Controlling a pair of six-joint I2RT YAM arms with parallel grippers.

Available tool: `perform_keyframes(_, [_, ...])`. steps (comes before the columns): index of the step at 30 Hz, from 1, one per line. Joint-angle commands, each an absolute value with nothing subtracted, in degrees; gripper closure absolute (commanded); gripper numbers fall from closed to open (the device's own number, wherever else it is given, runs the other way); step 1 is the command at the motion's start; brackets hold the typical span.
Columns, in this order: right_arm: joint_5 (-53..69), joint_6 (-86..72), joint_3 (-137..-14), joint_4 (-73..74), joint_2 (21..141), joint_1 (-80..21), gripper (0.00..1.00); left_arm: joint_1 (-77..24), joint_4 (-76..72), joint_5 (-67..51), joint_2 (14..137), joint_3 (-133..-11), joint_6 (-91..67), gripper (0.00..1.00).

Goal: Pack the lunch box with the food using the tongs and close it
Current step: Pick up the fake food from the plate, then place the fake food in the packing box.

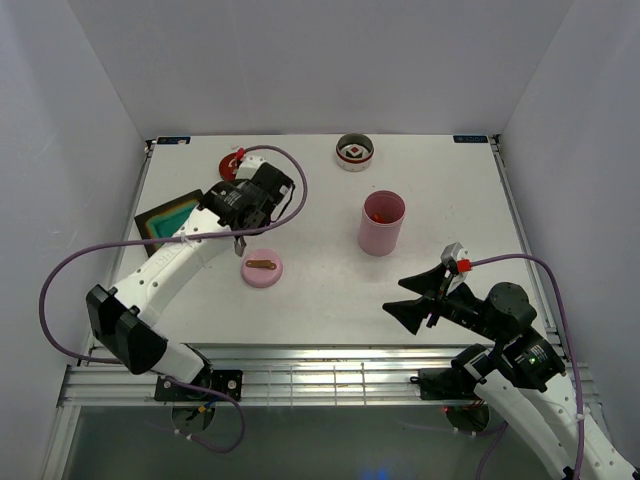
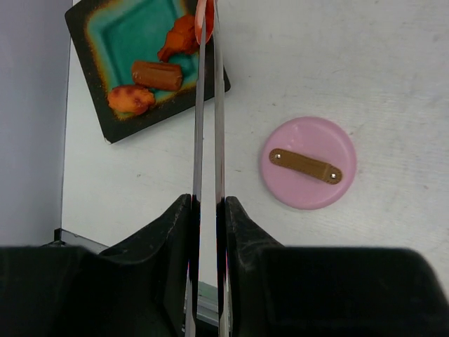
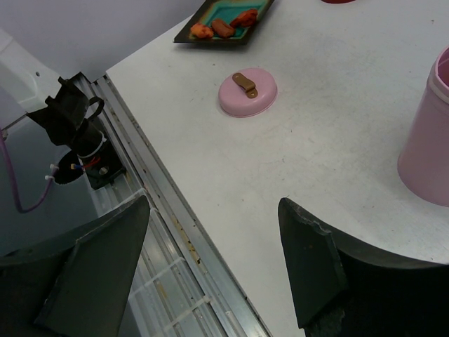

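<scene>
Food is only partly packed, as far as the views show. Inside the pink lunch box (image 1: 382, 222) something red (image 1: 377, 211) lies at the bottom, so at least one piece seems to be in already. On the black tray (image 2: 89, 77) with the teal inside there are three pieces not yet moved: an orange piece (image 2: 179, 38), a brown sausage-like piece (image 2: 158, 75) and an orange nugget (image 2: 131, 100). A white square piece with a red centre (image 1: 354, 152) waits in a small round bowl (image 1: 341, 160) at the far side of the table (image 1: 320, 290).

The tongs (image 2: 197, 126) are in the left gripper (image 2: 208, 203), whose jaws are closed on the two thin arms and press them almost together. The tips reach over the near corner of the tray, and a red-orange bit (image 2: 204, 20) seems to be pinched there. The picture edge cuts it off, so this is not sure.

The right gripper (image 3: 214, 203) hangs near its own base, well apart from the lunch box, with jaws wide apart and nothing between them.

The pink lid (image 1: 262, 268) with its brown handle lies flat on the table between the tray and the lunch box, touching neither. The closing is therefore not done, and by this judgement most of the work is left
</scene>
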State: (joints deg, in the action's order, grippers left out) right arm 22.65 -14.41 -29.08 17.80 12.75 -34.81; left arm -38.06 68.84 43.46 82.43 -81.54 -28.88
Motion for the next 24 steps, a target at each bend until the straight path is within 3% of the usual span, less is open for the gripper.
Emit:
perform_keyframes(1, [22.5,-14.5,-28.7,15.2,13.1,-35.1,0.20,-38.2,65.5,42.5,86.0,-93.3,-24.0,1.00])
perform_keyframes(12, [15.2,-14.5,-31.1,18.2,13.8,-35.2,0.21,-38.2,56.5,30.2,116.8,-139.6,-10.5,1.00])
perform_keyframes(17, [11.2,-14.9,-32.2,20.0,14.5,-35.2,0.21,-38.3,35.3,26.5,115.1,-129.2,-8.2,1.00])
perform_keyframes(24, [6.7,-15.6,-33.1,22.1,14.9,-35.2,0.21,-37.7,17.5,14.7,114.5,-119.5,-11.0,1.00])
